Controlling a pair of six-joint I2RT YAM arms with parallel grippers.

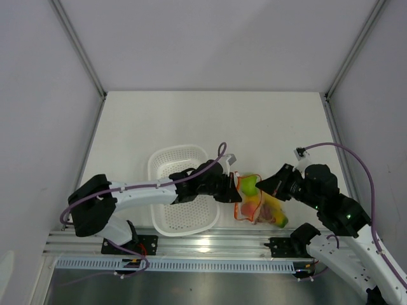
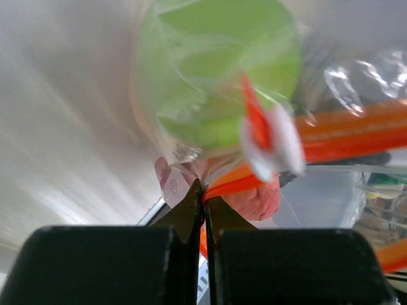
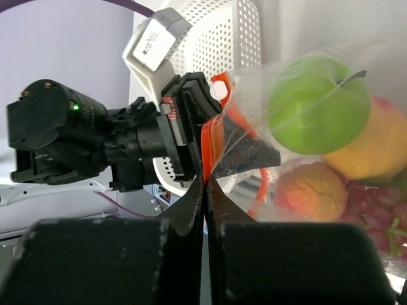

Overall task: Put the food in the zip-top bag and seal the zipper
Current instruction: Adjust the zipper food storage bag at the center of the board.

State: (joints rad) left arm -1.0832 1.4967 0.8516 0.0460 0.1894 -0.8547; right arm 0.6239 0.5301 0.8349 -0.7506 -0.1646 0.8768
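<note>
Both reaching inward, left pincer (image 1: 229,188) and right pincer (image 1: 262,185) each clamped on zipper (image 3: 213,141) of zip-top bag (image 1: 257,204).

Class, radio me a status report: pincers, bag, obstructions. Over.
Left pincer and right pincer shut on zipper. Fruit inside bag. Basket alongside, not blocking.

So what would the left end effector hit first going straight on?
Probably the green apple inside the zip-top bag, just beyond the zipper the left end effector pinches; depth is unclear.
</note>
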